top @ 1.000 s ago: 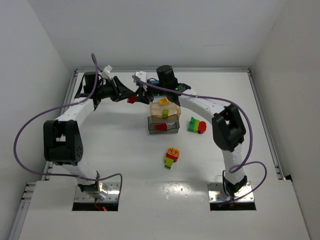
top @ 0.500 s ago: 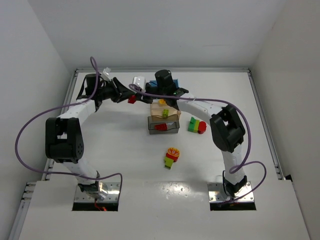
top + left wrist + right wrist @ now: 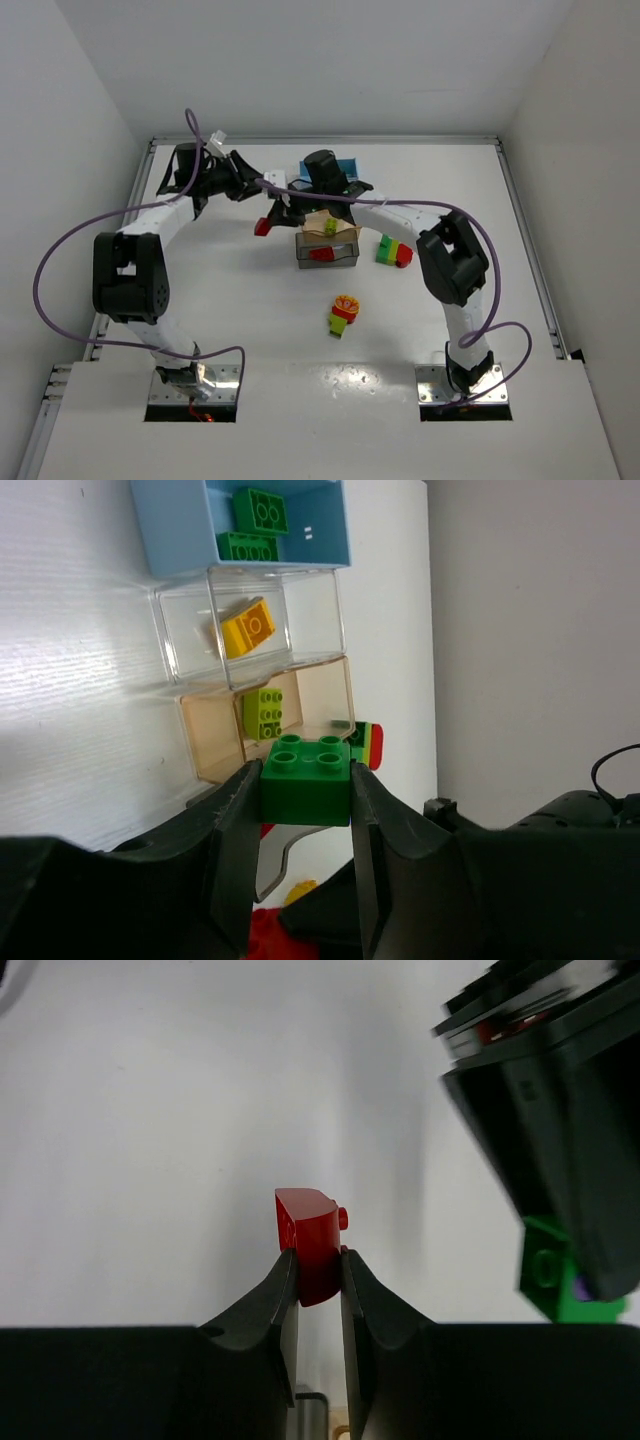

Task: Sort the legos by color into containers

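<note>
The right gripper [image 3: 318,1260] is clamped on a red brick [image 3: 308,1225], its two fingers pinching the lower end so the rounded top stands clear. A second ago those fingers stood wider and the red brick hung right between the two grippers. It has since moved toward 6 o'clock in the overhead view, away from the left arm. The left gripper [image 3: 305,805], which has hardly moved, is closed tight on a green brick [image 3: 305,770], studs up.

I read that as a joined pair just pulled apart. Each arm now carries one colour, so both pieces are ready for a bin.

Outward from the red brick, at its 3 o'clock, runs the row of bins. Nearest the arms is the grey bin [image 3: 352,258] with a red piece [image 3: 321,254] inside, the likely home for the red brick. At its 12 o'clock the tan bin [image 3: 215,745] holds a lime brick [image 3: 262,712]. Next comes a clear bin [image 3: 180,630] with a yellow brick [image 3: 248,628]. Farthest is the blue bin [image 3: 170,540] with two green bricks [image 3: 260,508], where the green brick should go.

Loose on the table [image 3: 200,300] are a green, yellow and red clump [image 3: 392,250] at 3 o'clock of the grey bin, and a second mixed clump [image 3: 343,312] at its 6 o'clock.
</note>
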You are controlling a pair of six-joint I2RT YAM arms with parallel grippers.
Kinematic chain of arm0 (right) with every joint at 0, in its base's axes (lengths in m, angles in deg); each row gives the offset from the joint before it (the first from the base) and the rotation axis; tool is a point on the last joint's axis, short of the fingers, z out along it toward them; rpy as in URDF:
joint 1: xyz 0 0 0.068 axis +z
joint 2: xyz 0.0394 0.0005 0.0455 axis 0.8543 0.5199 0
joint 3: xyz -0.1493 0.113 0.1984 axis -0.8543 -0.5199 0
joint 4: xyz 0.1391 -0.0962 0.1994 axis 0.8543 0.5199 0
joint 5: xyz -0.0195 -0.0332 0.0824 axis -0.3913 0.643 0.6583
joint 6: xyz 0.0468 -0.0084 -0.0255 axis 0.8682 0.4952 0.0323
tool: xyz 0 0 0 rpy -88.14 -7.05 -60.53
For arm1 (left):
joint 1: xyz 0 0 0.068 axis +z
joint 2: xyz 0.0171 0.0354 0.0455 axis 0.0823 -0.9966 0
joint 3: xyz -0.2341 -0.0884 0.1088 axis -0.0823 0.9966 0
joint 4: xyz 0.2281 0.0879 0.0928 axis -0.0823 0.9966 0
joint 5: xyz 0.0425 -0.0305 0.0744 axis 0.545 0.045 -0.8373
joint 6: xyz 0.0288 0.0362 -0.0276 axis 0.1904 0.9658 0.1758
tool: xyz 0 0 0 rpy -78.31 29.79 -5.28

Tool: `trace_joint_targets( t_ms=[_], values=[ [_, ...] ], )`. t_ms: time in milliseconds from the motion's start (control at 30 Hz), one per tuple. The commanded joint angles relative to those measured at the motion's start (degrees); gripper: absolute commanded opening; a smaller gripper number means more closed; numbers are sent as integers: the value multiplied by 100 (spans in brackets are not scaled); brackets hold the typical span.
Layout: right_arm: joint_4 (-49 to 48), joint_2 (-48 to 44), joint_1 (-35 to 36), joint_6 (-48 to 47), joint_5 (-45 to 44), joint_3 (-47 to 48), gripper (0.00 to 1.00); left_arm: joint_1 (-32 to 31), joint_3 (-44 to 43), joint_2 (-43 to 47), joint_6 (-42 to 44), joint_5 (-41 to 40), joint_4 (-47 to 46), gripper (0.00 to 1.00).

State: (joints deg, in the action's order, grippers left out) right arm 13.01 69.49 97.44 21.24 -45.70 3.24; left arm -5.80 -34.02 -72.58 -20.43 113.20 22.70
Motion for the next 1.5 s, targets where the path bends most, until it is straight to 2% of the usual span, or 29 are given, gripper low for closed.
trace_joint_targets(
  t_ms=[0,100,233,467,767,933,1033,1100,1300,1467],
  values=[
    [304,-211,-53,-138,657,97,1,-24,-315,-46,337,-152,50,0],
    [437,-325,-105,-191,658,97,1,-24,-464,-99,548,-258,199,0],
    [692,-606,-220,-191,509,-34,1,-76,-928,-212,1311,-617,707,0],
    [613,-1370,-826,538,-27,-737,1,-488,-1878,-704,2218,-1084,1412,0],
    [412,-2161,-1828,1469,-563,-1528,1,-1131,-2055,-968,2342,-1295,1588,0],
    [253,-2548,-2285,1795,-678,-1906,1,-1333,-2985,-1627,2342,-1461,1588,0],
    [253,-2619,-2338,1857,-678,-1959,1,-1464,-3601,-2109,2464,-1672,1781,0],
    [253,-2672,-2391,1927,-678,-1959,1,-1465,-3890,-2321,2465,-1743,1782,5],
    [315,-2804,-2444,1927,-678,-2012,1,-1571,-4418,-2972,2517,-1866,1782,12],
    [367,-2856,-2444,1927,-730,-1959,1,-1571,-4902,-3411,2518,-2068,1782,13]
  ],
)
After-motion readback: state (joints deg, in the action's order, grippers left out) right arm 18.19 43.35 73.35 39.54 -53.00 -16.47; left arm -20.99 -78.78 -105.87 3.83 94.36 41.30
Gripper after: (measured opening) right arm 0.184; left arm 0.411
